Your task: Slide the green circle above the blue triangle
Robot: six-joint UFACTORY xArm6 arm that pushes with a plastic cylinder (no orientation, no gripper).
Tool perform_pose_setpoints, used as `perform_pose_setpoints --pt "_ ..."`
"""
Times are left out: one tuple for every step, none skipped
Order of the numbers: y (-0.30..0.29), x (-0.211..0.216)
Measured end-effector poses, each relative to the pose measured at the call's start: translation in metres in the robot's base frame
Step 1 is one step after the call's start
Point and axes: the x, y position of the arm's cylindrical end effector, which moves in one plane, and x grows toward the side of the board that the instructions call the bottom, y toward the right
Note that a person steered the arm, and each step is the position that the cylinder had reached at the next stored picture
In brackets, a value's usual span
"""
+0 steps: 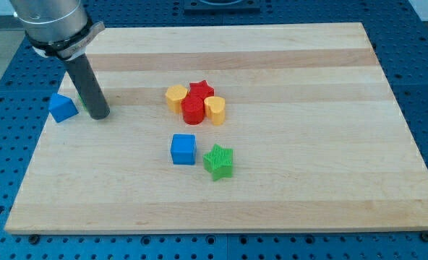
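Observation:
The blue triangle (62, 107) lies near the board's left edge. My tip (98, 115) rests on the board just to its right, about a block's width away and not touching it. The dark rod rises from the tip toward the view's top left. No green circle shows plainly; the rod covers the spot between the tip and the triangle's upper right, so it may be hidden there.
A tight cluster sits mid-board: a yellow block (176, 96), a red star (200, 90), a red cylinder (194, 110) and a second yellow block (215, 110). Below it lie a blue cube (183, 149) and a green star (218, 161). The wooden board (308, 144) ends just left of the triangle.

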Motion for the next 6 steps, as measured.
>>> perform_pose_setpoints --pt "0.023 -0.005" --pt "0.02 -0.017" --pt "0.003 -0.018" --pt "-0.008 -0.018" --pt "-0.008 -0.019" --pt "-0.019 -0.03"
